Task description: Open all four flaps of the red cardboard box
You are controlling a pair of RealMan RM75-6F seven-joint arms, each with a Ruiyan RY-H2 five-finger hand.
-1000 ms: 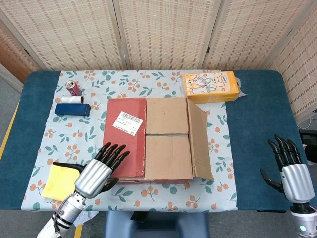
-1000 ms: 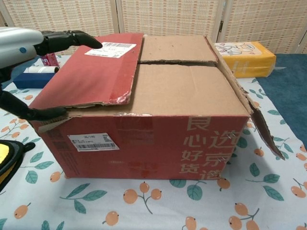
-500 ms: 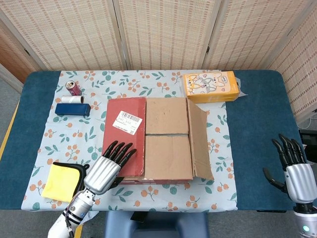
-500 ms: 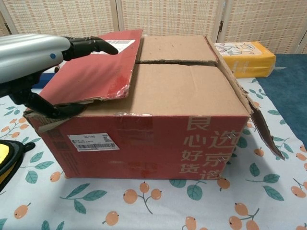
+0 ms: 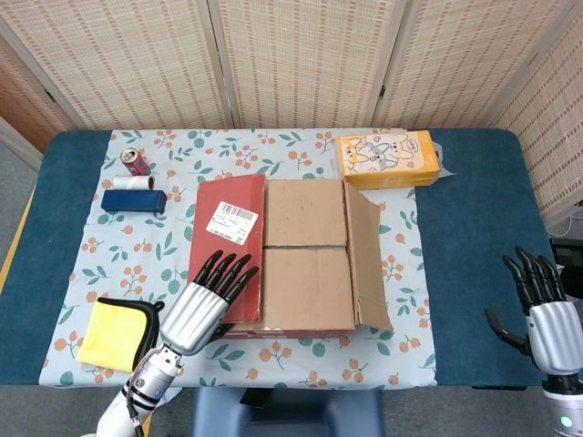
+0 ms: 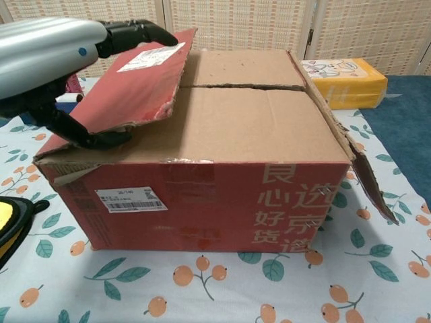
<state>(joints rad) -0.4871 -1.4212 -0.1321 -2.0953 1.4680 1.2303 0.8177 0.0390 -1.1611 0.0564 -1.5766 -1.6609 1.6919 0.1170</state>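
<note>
The red cardboard box (image 5: 291, 330) stands mid-table on a floral cloth. Its red left flap (image 5: 228, 246) with a white label is raised at a slant. My left hand (image 5: 205, 305) grips that flap at the front left corner. In the chest view the left hand (image 6: 60, 60) has its thumb under the left flap (image 6: 135, 81) and its fingers (image 6: 135, 30) over the top. The right flap (image 5: 366, 255) hangs out past the box's right side. Two brown inner flaps (image 5: 305, 214) still lie flat across the top. Far right, past the cloth, my right hand (image 5: 542, 309) is open and holds nothing.
An orange tissue box (image 5: 389, 158) sits behind the red box at the right. A blue box (image 5: 133, 201), a white roll (image 5: 137, 183) and a red can (image 5: 134, 160) lie at the back left. A yellow cloth (image 5: 114, 334) lies at the front left.
My left hand has moved right and up, lifting the red left flap a little higher. The right hand has barely moved.
</note>
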